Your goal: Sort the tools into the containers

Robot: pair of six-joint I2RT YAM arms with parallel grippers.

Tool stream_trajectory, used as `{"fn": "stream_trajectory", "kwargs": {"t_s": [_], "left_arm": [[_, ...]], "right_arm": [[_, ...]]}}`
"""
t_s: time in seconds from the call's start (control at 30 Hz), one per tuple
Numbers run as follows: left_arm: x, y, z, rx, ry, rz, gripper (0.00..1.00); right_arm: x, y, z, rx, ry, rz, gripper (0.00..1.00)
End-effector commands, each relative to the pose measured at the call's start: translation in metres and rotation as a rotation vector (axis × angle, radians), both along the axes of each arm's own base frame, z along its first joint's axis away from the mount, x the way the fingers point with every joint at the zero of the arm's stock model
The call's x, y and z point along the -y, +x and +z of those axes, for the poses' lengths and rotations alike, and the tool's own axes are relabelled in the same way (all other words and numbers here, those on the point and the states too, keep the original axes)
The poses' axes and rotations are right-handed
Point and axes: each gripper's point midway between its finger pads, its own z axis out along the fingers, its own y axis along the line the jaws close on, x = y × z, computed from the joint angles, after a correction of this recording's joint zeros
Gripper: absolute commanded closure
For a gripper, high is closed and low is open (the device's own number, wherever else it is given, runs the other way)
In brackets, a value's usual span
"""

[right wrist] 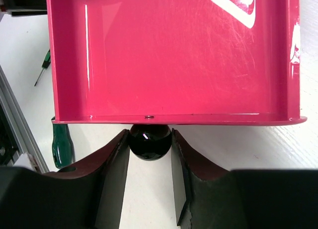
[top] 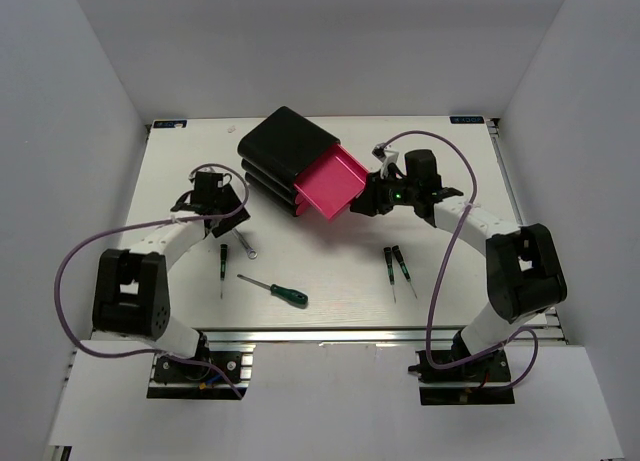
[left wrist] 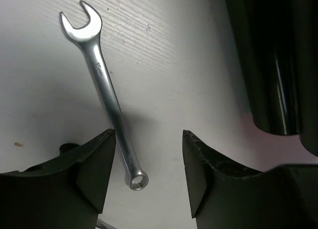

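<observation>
Bench front: The green-handled screwdriver (top: 275,290) lies nearest you on the bench (top: 320,261). One precision screwdriver (top: 222,269) lies to its left and a pair of precision screwdrivers (top: 390,261) to its right. None is sorted yet.
Wrench: The silver wrench (left wrist: 107,95) lies flat on the bench, ring end toward the wrist camera, open end away.
Left fingers: The left fingers (left wrist: 94,174) stand spread either side of the ring end, pinching nothing. The shank runs hard by one finger and well off the other.
Your grip: Centre on the shank, not the ring. Sink until the tips meet the bench, then squeeze across the narrow width; so thin and flat a tool would likely slip from a high pinch.
Left arm (top: 165,243): Elbow folded, wrist tipped down over the wrench, beside the black box (top: 285,146).
Right fingers: The right fingers (right wrist: 113,179) pinch the black knob (right wrist: 149,142) of the pink drawer (right wrist: 174,55).
Right arm (top: 470,221): Stretched in from the right, wrist level with the drawer front. Hold it steady.
Drawer: Pulled out of the box, its floor bare where the wrist view shows it.
</observation>
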Motion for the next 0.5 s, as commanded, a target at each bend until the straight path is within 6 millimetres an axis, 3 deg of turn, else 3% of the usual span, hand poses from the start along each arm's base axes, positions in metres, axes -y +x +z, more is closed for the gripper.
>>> {"fn": "stream_trajectory", "kwargs": {"t_s": [0.0, 0.27, 0.47], "left_arm": [[-0.008, 0.009, 0.004, -0.013, 0.089, 0.023, 0.34], [-0.011, 0.008, -0.01, -0.088, 0.173, 0.039, 0.34], [-0.008, 0.008, -0.03, -0.17, 0.244, 0.035, 0.39]], "right_arm": [[0.01, 0.007, 0.009, 0.048, -0.015, -0.039, 0.61], [0.012, 0.006, 0.008, 0.053, -0.027, -0.033, 0.28], [0.019, 0.005, 0.011, 0.058, -0.029, -0.042, 0.24]]}}
